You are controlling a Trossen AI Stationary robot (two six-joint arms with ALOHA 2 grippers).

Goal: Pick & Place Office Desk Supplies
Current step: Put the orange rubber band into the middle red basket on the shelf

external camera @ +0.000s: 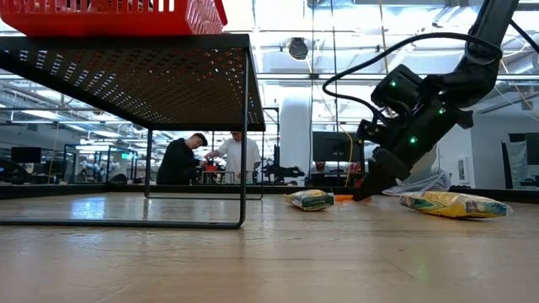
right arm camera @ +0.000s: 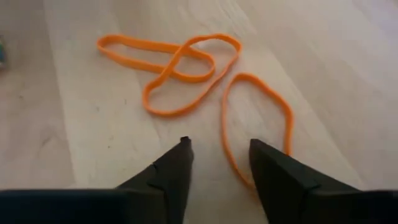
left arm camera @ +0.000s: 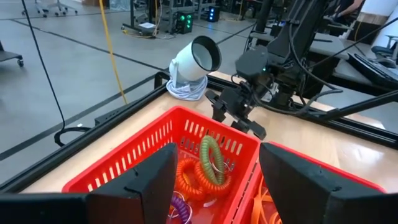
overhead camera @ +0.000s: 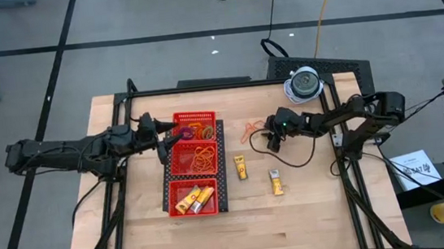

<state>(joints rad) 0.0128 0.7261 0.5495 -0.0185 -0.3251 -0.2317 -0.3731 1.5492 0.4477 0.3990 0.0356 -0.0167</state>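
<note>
Three thin orange rubber-band loops (right arm camera: 180, 68) lie flat on the wood (overhead camera: 251, 128); two overlap and one (right arm camera: 255, 112) lies apart. My right gripper (right arm camera: 217, 152) is open and low over the table (external camera: 364, 194), with one strand of the single loop running between its fingertips. My left gripper (left arm camera: 214, 168) is open and holds nothing. It hovers over the far compartment of the red tray (overhead camera: 195, 113), where green (left arm camera: 211, 158), orange and purple rings lie. Two yellow packets (overhead camera: 242, 167) (overhead camera: 277, 182) lie on the table. My right gripper comes at the single loop slanting down from the table's right side. The loop's strand (right arm camera: 233, 162) lies on the table close beside one fingertip (right arm camera: 258, 155). I cannot tell whether the finger touches it.
The tray stands on a black mesh stand (external camera: 168, 76); its middle compartment holds orange bands (overhead camera: 202, 155), its near one yellow packets (overhead camera: 192, 198). A white dome-like lamp (overhead camera: 304, 82) sits at the far right corner. A black cable loops across the table near my right arm. People stand far behind.
</note>
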